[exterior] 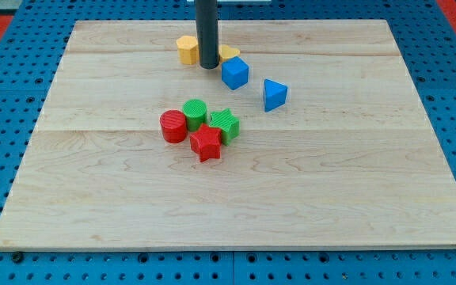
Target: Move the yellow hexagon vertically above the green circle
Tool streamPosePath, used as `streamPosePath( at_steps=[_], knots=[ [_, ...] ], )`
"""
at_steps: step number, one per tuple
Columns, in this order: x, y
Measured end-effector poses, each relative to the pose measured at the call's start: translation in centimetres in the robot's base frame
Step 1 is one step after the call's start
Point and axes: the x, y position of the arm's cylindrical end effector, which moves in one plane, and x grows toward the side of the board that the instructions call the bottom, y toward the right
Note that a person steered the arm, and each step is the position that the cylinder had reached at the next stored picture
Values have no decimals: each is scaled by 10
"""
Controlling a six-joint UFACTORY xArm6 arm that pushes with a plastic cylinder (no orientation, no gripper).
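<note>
The yellow hexagon (187,49) lies near the view's top, left of centre. My tip (208,66) stands just to its right, touching or nearly touching it. A second yellow block (229,54) sits right of the rod, partly hidden, shape unclear. The green circle (195,112) lies below, in the cluster at mid-board, roughly under the hexagon.
A red circle (173,127) sits left of the green circle, a green star (225,124) to its right, a red star (207,143) below. A blue cube (234,73) and a blue triangle (274,94) lie right of my tip. The wooden board (236,214) sits on blue pegboard.
</note>
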Motion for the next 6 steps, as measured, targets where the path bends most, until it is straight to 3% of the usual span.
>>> streamPosePath(
  at_steps=[4,5,6],
  knots=[
    [-4,-85],
    [-64,-88],
    [-78,-58]
  ],
)
